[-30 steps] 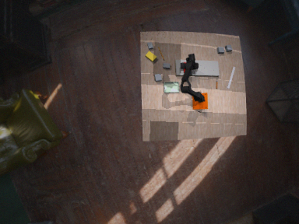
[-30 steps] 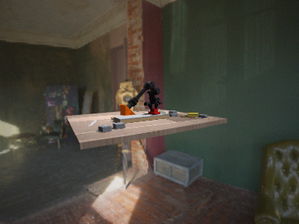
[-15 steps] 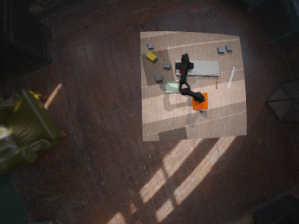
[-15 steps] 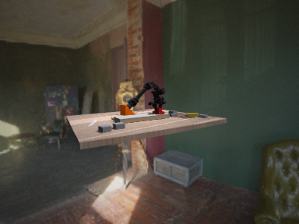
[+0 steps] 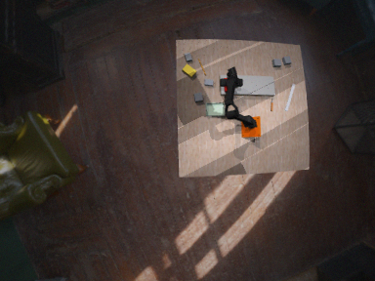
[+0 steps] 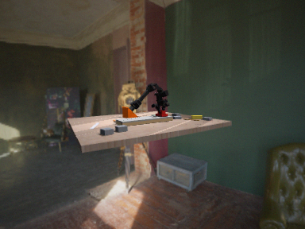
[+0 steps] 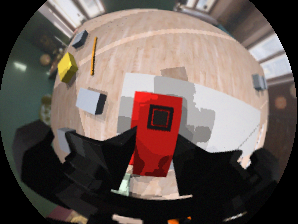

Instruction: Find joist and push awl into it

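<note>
My gripper is shut on the red stud finder. It holds the finder low over the left end of the pale grey floor panel, as seen from above. Whether the finder touches the panel I cannot tell. The square display on the finder is dark. The pale green tray lies beside the arm and holds nothing that I can see. A thin orange tool, which looks like the awl, lies beyond the panel's near right edge.
The orange arm base stands in front of the panel. A yellow block, a thin orange stick and several grey blocks lie left. A white strip and two grey blocks lie right.
</note>
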You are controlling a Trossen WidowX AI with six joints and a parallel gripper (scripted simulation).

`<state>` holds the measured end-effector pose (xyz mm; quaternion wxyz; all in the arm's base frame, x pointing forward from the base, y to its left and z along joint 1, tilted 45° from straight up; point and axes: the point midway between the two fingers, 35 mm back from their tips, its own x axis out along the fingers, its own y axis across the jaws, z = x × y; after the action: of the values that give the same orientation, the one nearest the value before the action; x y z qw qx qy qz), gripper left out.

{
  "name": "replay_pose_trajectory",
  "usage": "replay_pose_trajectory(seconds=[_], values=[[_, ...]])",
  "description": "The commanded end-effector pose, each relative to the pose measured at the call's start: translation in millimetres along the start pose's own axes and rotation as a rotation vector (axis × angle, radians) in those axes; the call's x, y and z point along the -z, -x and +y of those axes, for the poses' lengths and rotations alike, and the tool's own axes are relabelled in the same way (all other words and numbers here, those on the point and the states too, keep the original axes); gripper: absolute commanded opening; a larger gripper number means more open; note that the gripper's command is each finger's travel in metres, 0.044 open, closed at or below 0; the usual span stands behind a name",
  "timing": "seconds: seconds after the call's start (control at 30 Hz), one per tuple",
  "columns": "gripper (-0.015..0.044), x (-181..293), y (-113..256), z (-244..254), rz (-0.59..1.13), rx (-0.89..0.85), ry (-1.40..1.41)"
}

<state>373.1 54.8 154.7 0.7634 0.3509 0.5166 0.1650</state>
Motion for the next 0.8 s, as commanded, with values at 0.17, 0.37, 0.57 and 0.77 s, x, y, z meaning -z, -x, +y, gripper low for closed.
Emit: replay_pose_trajectory(seconds=[0.17, 0.37, 0.57, 0.77], values=[[0.0, 0.5, -0.2, -30.8, 0.001, 0.003, -0.003], [0.0, 0.7, -0.2, -52.3, 0.001, 0.004, -0.003], [0.0, 0.9, -0.2, -73.7, 0.001, 0.005, -0.002], [0.0, 1.1, -0.1, -95.2, 0.002, 0.006, -0.002]])
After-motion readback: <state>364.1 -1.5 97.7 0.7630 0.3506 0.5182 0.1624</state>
